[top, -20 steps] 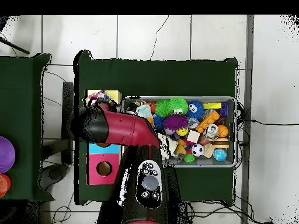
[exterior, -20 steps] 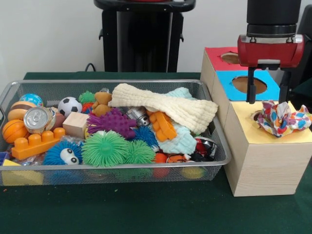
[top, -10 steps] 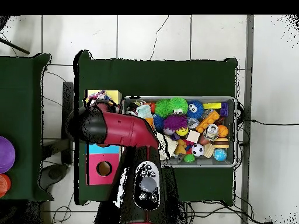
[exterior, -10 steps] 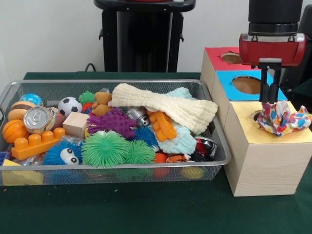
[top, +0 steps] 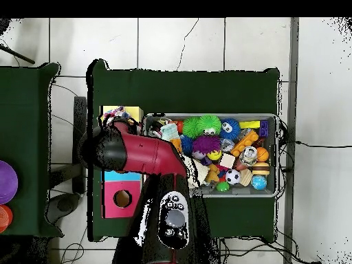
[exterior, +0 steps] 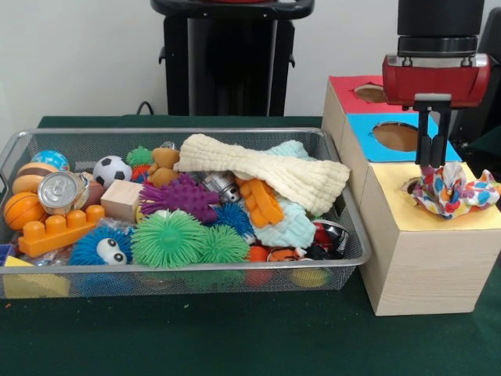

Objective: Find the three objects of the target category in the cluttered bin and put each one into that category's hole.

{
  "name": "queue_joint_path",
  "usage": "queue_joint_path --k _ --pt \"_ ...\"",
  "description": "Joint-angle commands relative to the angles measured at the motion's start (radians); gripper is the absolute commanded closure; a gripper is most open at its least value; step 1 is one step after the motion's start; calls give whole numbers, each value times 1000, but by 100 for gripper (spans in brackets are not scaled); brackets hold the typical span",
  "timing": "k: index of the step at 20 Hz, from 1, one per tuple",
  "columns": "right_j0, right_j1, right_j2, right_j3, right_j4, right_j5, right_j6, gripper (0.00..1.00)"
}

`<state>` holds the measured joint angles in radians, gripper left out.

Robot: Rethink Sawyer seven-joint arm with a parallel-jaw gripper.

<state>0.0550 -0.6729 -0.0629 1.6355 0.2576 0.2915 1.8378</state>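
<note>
Patterned cloth [exterior: 454, 190] bunched over the yellow hole [exterior: 410, 186], not yet through. Claw [exterior: 432, 160] pinched narrow just above its top edge; cannot tell whether gripping or pushing. Cream cloth [exterior: 266, 171] and pale blue cloth [exterior: 290, 227] left in bin [exterior: 356, 235], likely next.

No readable text, label, brand or number shows in either view (the top of the silver can [exterior: 59, 190] in the wire bin [exterior: 356, 235] bears no legible print, and the box [exterior: 427, 258] faces are plain colour)
</note>
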Motion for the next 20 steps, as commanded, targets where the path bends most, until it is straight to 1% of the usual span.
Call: queue_joint_path --k 1,6,17,20 --pt "-25 21 53 100 37 -49 227 100" --pt "-34 24 68 120 40 -87 230 100" --pt "-26 33 61 108 43 -78 224 100" --pt "-15 19 45 105 47 -48 226 100"
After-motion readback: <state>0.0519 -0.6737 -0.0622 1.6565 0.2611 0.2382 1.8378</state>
